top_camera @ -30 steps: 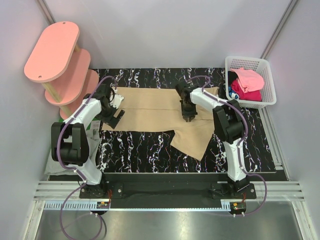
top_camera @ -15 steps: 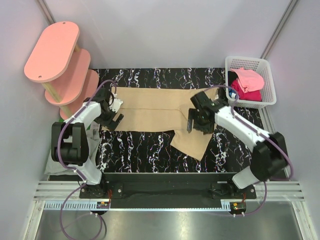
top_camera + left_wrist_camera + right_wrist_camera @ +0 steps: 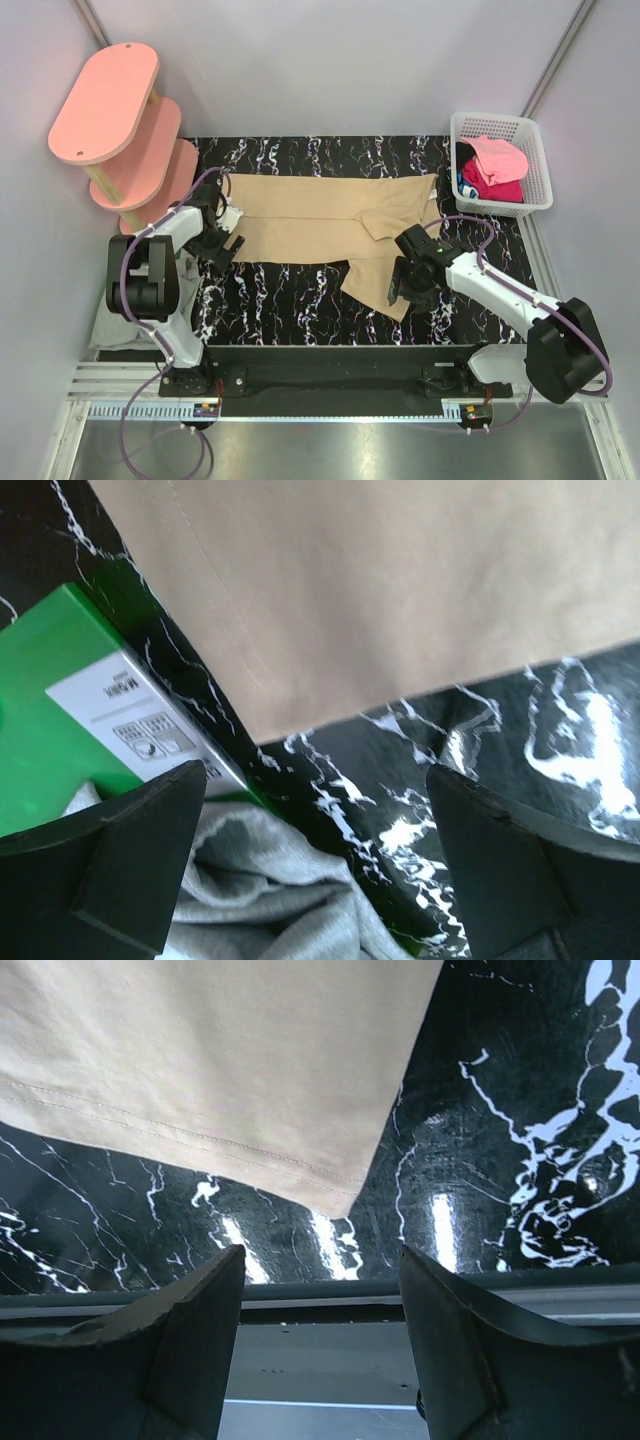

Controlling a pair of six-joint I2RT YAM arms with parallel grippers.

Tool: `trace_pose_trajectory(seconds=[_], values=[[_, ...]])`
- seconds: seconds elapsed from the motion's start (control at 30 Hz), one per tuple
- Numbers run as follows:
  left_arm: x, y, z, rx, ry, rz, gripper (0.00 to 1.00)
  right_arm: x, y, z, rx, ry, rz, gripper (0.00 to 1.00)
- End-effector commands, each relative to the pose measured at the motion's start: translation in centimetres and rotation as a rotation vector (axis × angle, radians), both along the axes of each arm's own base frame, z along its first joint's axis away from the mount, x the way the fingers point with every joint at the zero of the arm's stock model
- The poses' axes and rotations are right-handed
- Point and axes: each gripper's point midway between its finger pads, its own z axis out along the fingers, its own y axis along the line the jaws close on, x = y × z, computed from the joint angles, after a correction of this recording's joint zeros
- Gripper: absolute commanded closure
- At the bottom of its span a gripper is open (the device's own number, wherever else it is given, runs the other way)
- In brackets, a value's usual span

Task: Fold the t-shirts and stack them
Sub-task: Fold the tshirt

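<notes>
A tan t-shirt (image 3: 320, 222) lies spread across the black marbled table; a flap hangs toward the near edge, its corner (image 3: 340, 1200) showing in the right wrist view. My right gripper (image 3: 405, 285) is open and empty above that flap's near right corner. My left gripper (image 3: 222, 248) is open and empty over the shirt's left near corner (image 3: 300, 695). A grey shirt (image 3: 270, 900) lies under it beside a green box (image 3: 70, 700). Pink and magenta shirts (image 3: 495, 165) sit in the white basket (image 3: 540, 150).
A pink oval tiered shelf (image 3: 115, 125) stands at the far left. The white basket stands at the far right. The green box and grey cloth (image 3: 180, 262) lie on the table's left end. The table's near edge and metal rail (image 3: 320, 1340) are close under my right gripper.
My right gripper has moved from the shirt's middle toward the near edge, over the hanging flap's corner. My left gripper has shifted slightly nearer. A small fold now shows on the shirt's right part.
</notes>
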Motion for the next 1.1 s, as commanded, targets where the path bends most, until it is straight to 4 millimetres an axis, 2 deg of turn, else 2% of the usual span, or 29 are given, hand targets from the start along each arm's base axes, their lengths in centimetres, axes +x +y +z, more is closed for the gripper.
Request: trace_pose_trajectory(seconds=[0.0,0.07,0.23,0.37,0.63,0.87,1.07], values=[[3.1,0.4,0.5,-0.001,-0.064,0.025,0.04,0.8,0.9,-0.3,0.035,-0.037,-0.021,0.31],[3.3,0.0,0.2,-0.020,-0.054,0.032,0.10,0.7,1.1,-0.5,0.042,-0.034,-0.022,0.33],[3.4,-0.7,-0.9,-0.062,-0.016,0.041,0.14,0.4,1.1,-0.9,0.049,-0.035,-0.022,0.39],[3.3,-1.1,-0.5,-0.079,-0.004,0.042,0.21,0.3,1.2,-1.2,0.047,-0.028,-0.016,0.42],[2.4,-2.2,2.2,-0.136,-0.051,0.022,0.21,-0.1,1.6,-1.7,0.060,-0.007,0.006,0.43],[0.3,-3.7,1.1,-0.165,0.006,-0.009,0.21,-0.1,1.7,-1.5,0.063,-0.011,0.017,0.43],[-0.3,-3.3,-0.1,-0.160,0.046,0.014,0.21,-0.3,1.6,-1.1,0.066,-0.018,0.017,0.43]])
